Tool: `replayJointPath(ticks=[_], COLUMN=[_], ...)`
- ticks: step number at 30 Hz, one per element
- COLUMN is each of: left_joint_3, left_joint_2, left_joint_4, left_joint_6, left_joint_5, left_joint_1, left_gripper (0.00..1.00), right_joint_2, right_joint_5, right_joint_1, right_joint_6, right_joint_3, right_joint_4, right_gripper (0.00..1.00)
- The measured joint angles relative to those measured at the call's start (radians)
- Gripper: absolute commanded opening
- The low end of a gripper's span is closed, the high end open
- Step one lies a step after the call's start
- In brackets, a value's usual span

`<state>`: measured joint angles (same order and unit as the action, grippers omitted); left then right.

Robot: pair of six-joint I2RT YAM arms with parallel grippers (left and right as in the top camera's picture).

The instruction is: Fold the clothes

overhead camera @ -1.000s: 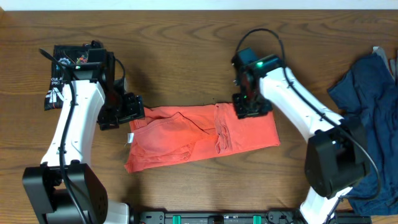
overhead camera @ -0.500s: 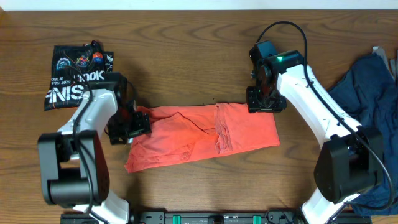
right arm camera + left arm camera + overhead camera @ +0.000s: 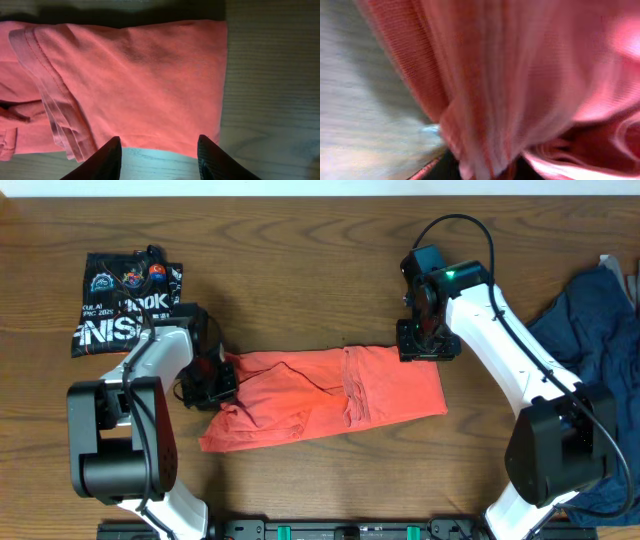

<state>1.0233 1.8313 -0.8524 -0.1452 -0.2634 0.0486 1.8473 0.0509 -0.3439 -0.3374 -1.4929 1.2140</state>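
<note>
An orange-red T-shirt (image 3: 330,395) lies folded into a long band across the middle of the table. My left gripper (image 3: 215,385) is at its left end, shut on the bunched cloth. The left wrist view is blurred and filled with that orange-red T-shirt (image 3: 510,75), gathered down towards the jaws. My right gripper (image 3: 420,348) hovers open over the far edge of the band's right end. In the right wrist view its two dark fingers (image 3: 111,157) straddle bare wood just off the orange-red T-shirt's (image 3: 135,80) edge, holding nothing. A navy blue T-shirt (image 3: 590,350) lies crumpled at the right table edge.
A folded black printed garment (image 3: 125,305) lies at the far left. Bare wooden table (image 3: 300,270) stretches behind the orange band and in front of it. The right arm's base stands beside the navy heap.
My left gripper moved onto the orange-red T-shirt's left edge and shut, and that edge has bunched up. My right gripper shifted right along the far edge, then stayed still.
</note>
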Motion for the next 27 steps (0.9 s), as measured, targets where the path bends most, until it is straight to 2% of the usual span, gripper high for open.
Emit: replayJointPath(ticks=[4, 8, 13, 18, 23, 27], left_joint_3=[0.014, 0.084, 0.268, 0.461, 0.52, 0.521], left_joint_2=[0.009, 0.052, 0.077, 0.072, 0.038, -0.011], left_joint_4=[-0.018, -0.12, -0.302, -0.468, -0.54, -0.512], left_joint_6=[0.011, 0.008, -0.013, -0.05, -0.071, -0.089], left_joint_5=[-0.017, 0.027, 0.152, 0.201, 0.147, 0.047], left_joint_1=[0.003, 0.029, 0.124, 0.177, 0.114, -0.025], left_gripper=[0.06, 0.06, 0.06, 0.06, 0.06, 0.06], right_joint_2=[0.0, 0.0, 0.0, 0.0, 0.0, 0.0], right_joint_5=[-0.011, -0.052, -0.089, -0.107, -0.116, -0.119], right_joint_1=[0.0, 0.008, 0.067, 0.163, 0.233, 0.264], right_joint_6=[0.0, 0.0, 0.0, 0.005, 0.013, 0.021], right_joint_3=[0.0, 0.0, 0.0, 0.0, 0.0, 0.0], right_joint_4=[0.001, 0.016, 0.026, 0.027, 0.026, 0.027], right_gripper=[0.47, 0.47, 0.47, 0.48, 0.49, 0.5])
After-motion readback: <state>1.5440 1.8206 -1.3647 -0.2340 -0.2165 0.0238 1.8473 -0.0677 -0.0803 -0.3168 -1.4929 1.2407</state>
